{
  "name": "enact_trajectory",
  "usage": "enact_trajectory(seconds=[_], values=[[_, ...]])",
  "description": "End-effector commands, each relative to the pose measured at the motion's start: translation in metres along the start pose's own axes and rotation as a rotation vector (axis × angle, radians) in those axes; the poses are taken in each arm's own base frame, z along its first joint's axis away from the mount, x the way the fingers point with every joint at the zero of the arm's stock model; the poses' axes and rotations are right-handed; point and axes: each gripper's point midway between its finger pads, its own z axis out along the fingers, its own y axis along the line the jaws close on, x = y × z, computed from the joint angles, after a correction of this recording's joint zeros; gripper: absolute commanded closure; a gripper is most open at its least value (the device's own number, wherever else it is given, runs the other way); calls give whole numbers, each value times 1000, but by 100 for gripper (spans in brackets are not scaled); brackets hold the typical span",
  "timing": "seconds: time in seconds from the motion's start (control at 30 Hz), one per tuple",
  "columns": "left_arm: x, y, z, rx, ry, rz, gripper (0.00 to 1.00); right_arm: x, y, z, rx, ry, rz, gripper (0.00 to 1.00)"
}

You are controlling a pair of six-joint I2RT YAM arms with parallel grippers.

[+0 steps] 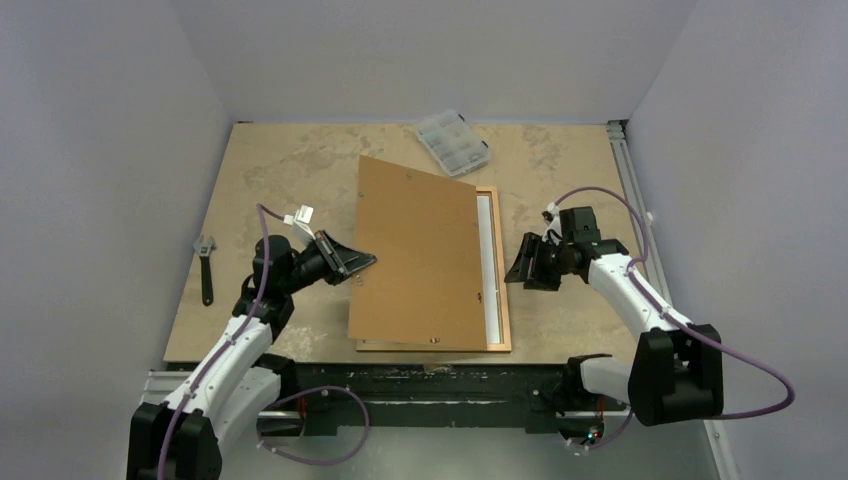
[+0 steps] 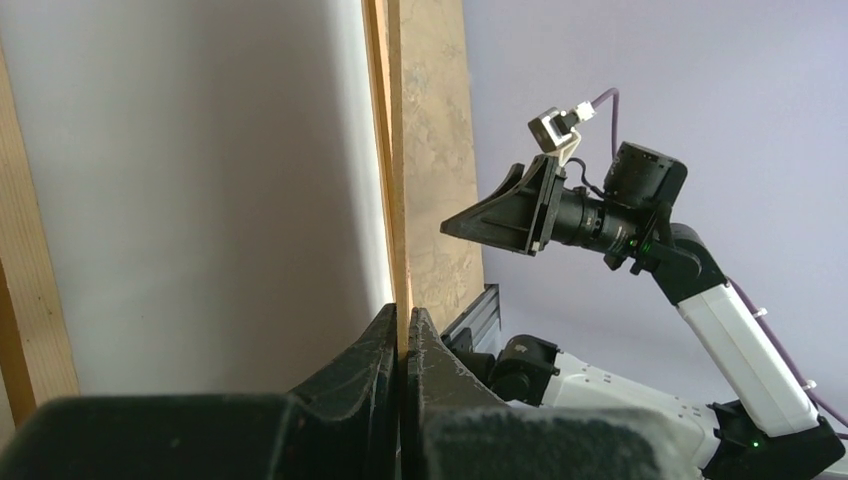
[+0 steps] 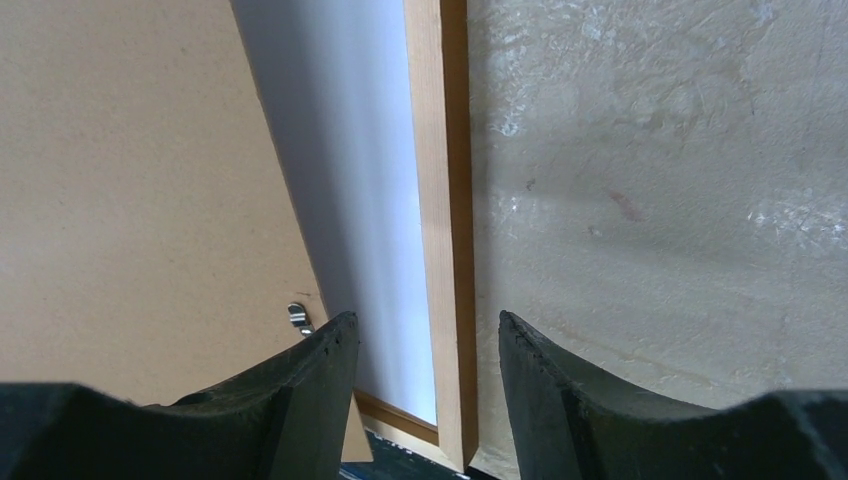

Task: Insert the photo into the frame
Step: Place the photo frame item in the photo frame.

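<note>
Left gripper (image 2: pixel 403 318), lower centre: clamped on backing board (image 1: pixel 415 255) edge. Right gripper (image 3: pixel 425 325): parted, empty, above frame (image 3: pixel 445 200) rail. Risk: skewed board lands off-square over photo (image 1: pixel 486 260)

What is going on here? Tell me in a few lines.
The left gripper has its jaws shut on the left edge of the brown backing board, which is held tilted above the frame on the table. A white strip inside the frame's right rail is likely the back of the photo. The right gripper hovers by that rail, jaws open, holding nothing.
</note>
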Motion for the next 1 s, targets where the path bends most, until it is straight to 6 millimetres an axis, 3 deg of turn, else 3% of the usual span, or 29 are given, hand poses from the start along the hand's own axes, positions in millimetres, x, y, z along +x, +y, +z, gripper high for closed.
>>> enact_trajectory(seconds=[0.0,0.37,0.97], values=[[-18,-37,2,167,-60,57,100,-1,-4,12,12,-3,-2,48],[-26,-24,20,152,-54,32,100,-4,-5,24,9,9,6,54],[-16,-3,62,182,24,-35,100,7,-12,45,-7,66,35,54]])
